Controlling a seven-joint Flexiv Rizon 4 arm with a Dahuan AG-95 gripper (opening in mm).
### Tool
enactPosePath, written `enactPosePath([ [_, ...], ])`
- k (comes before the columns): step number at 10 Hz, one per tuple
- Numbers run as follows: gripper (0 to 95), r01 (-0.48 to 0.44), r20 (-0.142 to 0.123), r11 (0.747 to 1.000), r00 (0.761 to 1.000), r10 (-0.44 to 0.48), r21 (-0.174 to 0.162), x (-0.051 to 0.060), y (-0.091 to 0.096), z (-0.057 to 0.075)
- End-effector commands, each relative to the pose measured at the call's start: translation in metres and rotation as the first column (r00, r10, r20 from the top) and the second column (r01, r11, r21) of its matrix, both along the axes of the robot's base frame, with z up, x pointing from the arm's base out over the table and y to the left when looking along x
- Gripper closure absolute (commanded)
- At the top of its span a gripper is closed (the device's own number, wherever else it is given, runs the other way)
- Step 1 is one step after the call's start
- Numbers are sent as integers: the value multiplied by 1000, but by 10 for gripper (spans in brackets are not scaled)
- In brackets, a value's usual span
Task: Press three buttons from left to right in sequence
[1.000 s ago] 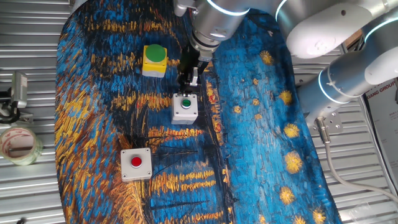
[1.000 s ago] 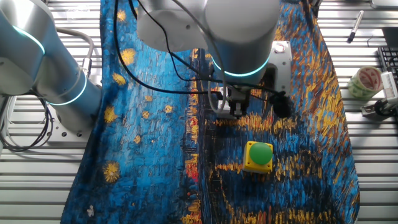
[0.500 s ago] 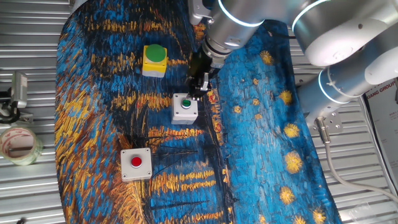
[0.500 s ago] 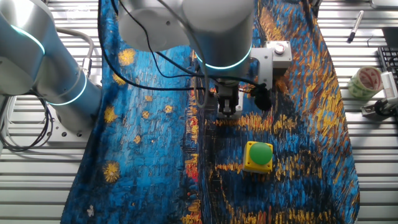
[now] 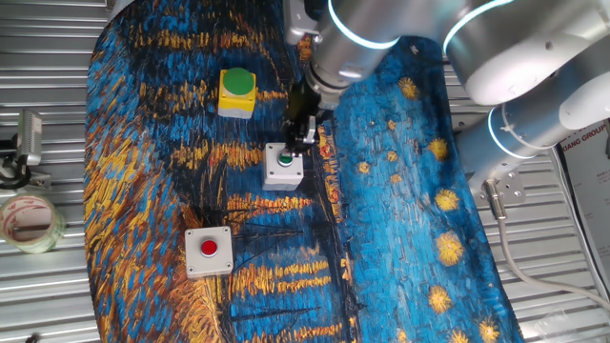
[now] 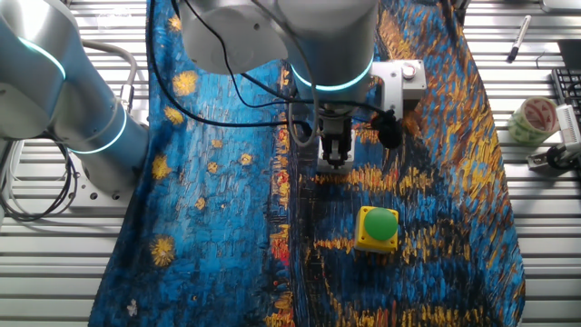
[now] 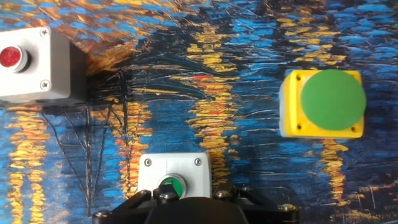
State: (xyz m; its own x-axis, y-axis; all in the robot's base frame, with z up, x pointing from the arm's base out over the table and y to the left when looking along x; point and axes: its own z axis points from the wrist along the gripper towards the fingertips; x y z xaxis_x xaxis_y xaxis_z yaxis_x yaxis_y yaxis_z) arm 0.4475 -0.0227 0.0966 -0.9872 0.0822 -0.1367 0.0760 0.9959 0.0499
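**Blue-and-gold cloth, 3 button boxes, end effector at the middle one**

Blue and gold painted cloth (image 5: 400, 191) covers the tabletop (image 5: 57, 295) in one fixed view. On it sit 3 boxes: the yellow box with the big green dome (image 5: 236, 91) at the far left, the grey-white box with the small green button (image 5: 283, 166) in the middle, and the grey-white box with the red button (image 5: 209, 251) nearest. The end effector (image 5: 299, 143) points down at the far edge of the middle box, right by its green button; contact cannot be told. A roll of tape (image 5: 29, 221) lies off the cloth at the left.

In the other fixed view the end effector (image 6: 334, 162) hangs under the arm's lit ring, with the yellow box (image 6: 377, 228) near and the red-button box (image 6: 405, 80) far, partly behind the arm. The middle box is partly hidden here.

In the hand view the small green button box (image 7: 173, 177) sits at the bottom edge, touching the dark body of the end effector. The red-button box (image 7: 34, 65) is upper left, the yellow box (image 7: 323, 103) at right. Both fixed views show the fingertips, but whether the fingers are wide or narrow cannot be told.
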Motion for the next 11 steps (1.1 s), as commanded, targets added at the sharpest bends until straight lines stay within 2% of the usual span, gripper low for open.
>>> enactPosePath([
  [1, 570, 0, -2, 1000, 1000, 0, 6, 0, 0, 1],
  [11, 570, 1, 0, 1000, 1000, -1, 12, 2, 1, -5],
])
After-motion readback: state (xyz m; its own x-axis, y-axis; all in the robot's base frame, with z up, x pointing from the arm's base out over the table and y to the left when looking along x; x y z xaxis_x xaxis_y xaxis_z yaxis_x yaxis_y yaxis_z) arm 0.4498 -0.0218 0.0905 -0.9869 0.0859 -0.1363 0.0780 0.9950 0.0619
